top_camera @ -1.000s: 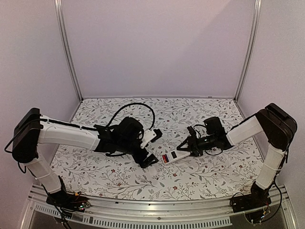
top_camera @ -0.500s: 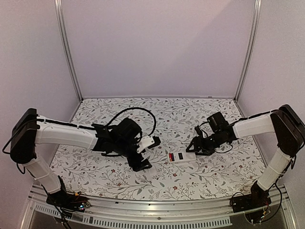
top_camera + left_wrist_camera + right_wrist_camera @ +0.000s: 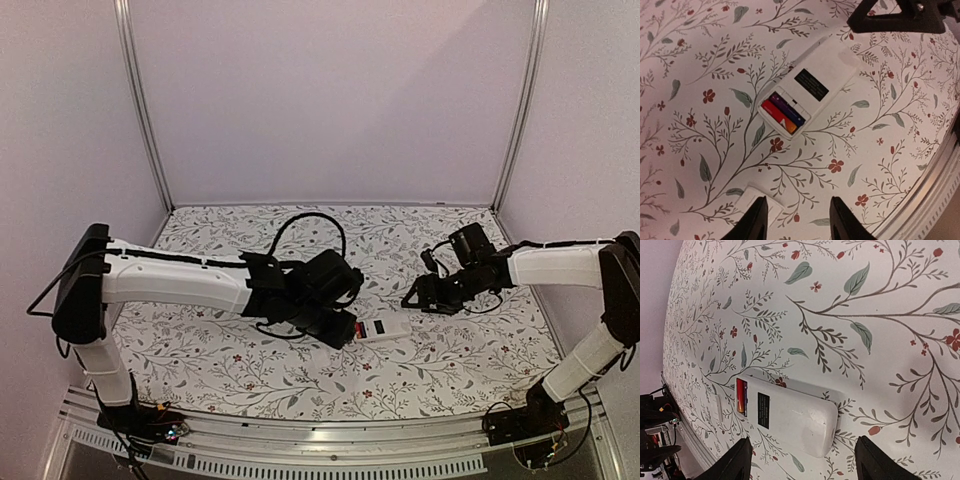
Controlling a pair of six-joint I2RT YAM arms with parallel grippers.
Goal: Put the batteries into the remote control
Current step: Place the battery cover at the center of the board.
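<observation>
Left end effector (image 3: 797,217) hangs low over the counter (image 3: 900,165), its two fingers spread with only the floral cloth showing in the gap. Right end effector (image 3: 802,457) is likewise spread wide and grips nothing.

One remote control (image 3: 815,85) lies flat near the middle of the counter, white back upward and its battery bay uncovered. Two batteries (image 3: 782,112) sit side by side in that bay, one red, the other darker. One small white flat piece (image 3: 757,196) rests on the cloth just beside a left finger.

Two arms are in view. The left arm (image 3: 170,285) stretches long and nearly level from its base to the bay end of the remote. The right arm (image 3: 560,265) reaches in level from the right, its end effector just off the remote's other end, not touching it.
</observation>
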